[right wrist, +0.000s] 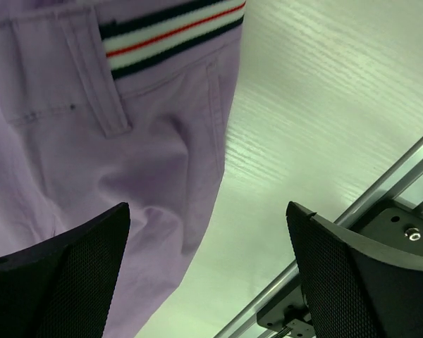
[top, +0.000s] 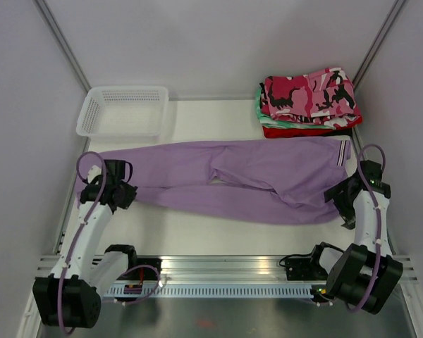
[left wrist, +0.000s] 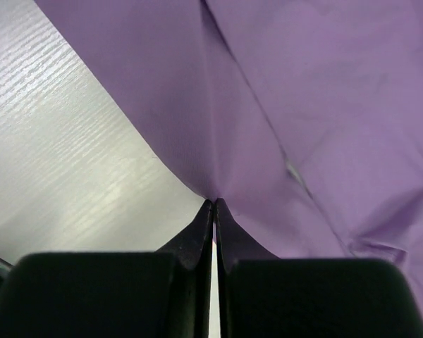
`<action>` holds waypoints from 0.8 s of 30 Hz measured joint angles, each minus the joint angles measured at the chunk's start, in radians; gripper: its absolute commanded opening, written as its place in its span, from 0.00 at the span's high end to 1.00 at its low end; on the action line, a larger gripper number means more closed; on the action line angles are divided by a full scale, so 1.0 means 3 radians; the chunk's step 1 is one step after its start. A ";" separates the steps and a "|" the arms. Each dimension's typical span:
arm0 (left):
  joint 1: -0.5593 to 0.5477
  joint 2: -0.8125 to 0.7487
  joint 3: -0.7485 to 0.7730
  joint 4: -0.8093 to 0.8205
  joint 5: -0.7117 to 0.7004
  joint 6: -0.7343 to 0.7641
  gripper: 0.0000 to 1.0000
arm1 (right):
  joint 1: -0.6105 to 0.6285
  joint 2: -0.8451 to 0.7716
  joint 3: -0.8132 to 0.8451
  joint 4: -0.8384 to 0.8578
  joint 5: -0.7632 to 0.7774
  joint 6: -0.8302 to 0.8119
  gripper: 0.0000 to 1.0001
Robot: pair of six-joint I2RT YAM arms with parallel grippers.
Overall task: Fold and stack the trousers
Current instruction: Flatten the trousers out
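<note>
Lilac trousers [top: 247, 179] lie crosswise, waistband [top: 342, 151] right.

- Overhead, the light was bright, even and diffuse, leaving only faint shadows on the table [top: 197, 227].
- In the left wrist view a soft white glare lay on the table; the left gripper [left wrist: 213, 205] was blurred up close.
- The right wrist view carried a greenish cast; the right gripper [right wrist: 208, 209] was dark and slightly soft.

Several trousers [top: 254, 179] [top: 311, 93], one basket [top: 123, 110], two hands [left wrist: 213, 211] [right wrist: 208, 208]
</note>
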 measured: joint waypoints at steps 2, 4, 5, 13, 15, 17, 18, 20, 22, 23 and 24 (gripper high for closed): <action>-0.0033 -0.0154 0.0197 -0.0160 -0.0050 0.0010 0.98 | -0.0003 0.0067 0.0046 0.0005 0.0100 0.0029 0.05; -0.0042 -0.0348 0.0244 -0.0273 -0.0109 0.0014 0.98 | -0.0015 0.0134 0.0047 0.0024 0.0172 0.0045 0.13; -0.0043 -0.0413 0.0240 -0.0337 -0.0136 0.0013 0.98 | -0.0027 0.0169 0.0042 0.0038 0.0197 0.0056 0.21; -0.0045 -0.0577 -0.0001 -0.0618 -0.0139 0.0018 0.98 | -0.0047 0.0228 -0.0004 0.0106 0.0420 0.0141 0.34; -0.0057 -0.0565 -0.0036 -0.0612 -0.0137 0.0018 0.98 | -0.0056 0.0275 -0.0008 0.0104 0.0420 0.0191 0.32; -0.0076 -0.0511 -0.0052 -0.0585 -0.0139 0.0018 0.98 | -0.0078 0.0357 -0.0057 0.0174 0.0338 0.0282 0.27; -0.0086 -0.0481 -0.0057 -0.0563 -0.0139 0.0018 0.98 | -0.0089 0.0404 -0.0100 0.0225 0.0268 0.0329 0.25; -0.0106 -0.0415 -0.0065 -0.0518 -0.0145 0.0018 0.98 | -0.0098 0.0483 -0.0195 0.0359 0.0145 0.0418 0.14; -0.0112 -0.0381 -0.0065 -0.0484 -0.0150 0.0018 0.98 | -0.0098 0.0556 -0.0264 0.0490 0.0086 0.0455 0.14; -0.0112 -0.0379 -0.0065 -0.0473 -0.0154 0.0018 0.98 | -0.0099 0.0584 -0.0280 0.0561 0.0085 0.0463 0.13; -0.0112 -0.0378 -0.0065 -0.0460 -0.0160 0.0018 0.98 | -0.0100 0.0615 -0.0280 0.0622 0.0088 0.0463 0.12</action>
